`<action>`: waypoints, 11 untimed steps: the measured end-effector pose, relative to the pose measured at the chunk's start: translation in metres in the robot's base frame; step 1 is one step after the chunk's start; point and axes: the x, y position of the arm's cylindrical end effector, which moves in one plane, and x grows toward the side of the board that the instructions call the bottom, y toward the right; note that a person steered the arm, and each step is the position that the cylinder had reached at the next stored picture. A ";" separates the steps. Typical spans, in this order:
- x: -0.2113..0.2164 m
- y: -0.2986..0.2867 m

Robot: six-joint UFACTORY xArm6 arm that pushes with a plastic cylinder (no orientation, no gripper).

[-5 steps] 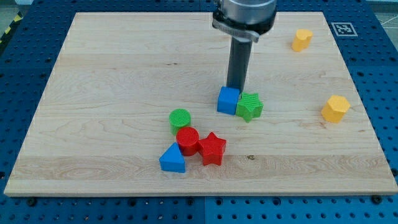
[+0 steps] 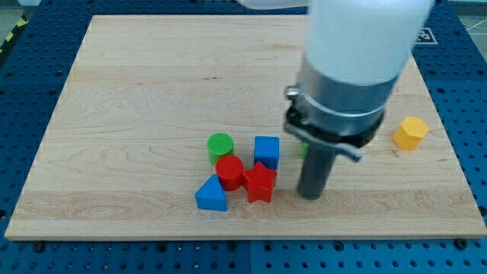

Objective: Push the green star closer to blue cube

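The blue cube (image 2: 266, 150) sits near the board's middle, just above the red star (image 2: 260, 182). The green star (image 2: 303, 149) is almost wholly hidden behind my arm; only a thin green sliver shows to the right of the blue cube, with a small gap between them. My tip (image 2: 310, 196) rests on the board below and to the right of the blue cube, right of the red star, touching no block. The arm's large body covers the upper right of the view.
A green cylinder (image 2: 220, 144), a red cylinder (image 2: 229, 171) and a blue triangle (image 2: 211, 195) cluster left of the red star. A yellow block (image 2: 411, 132) lies near the board's right edge (image 2: 449, 144).
The arm has swung from above the blue cube to the view's bottom right. The blue cube has slid down and left to the red star. The green star is now mostly hidden.
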 end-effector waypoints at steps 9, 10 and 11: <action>-0.151 0.038; -0.139 0.017; -0.102 0.005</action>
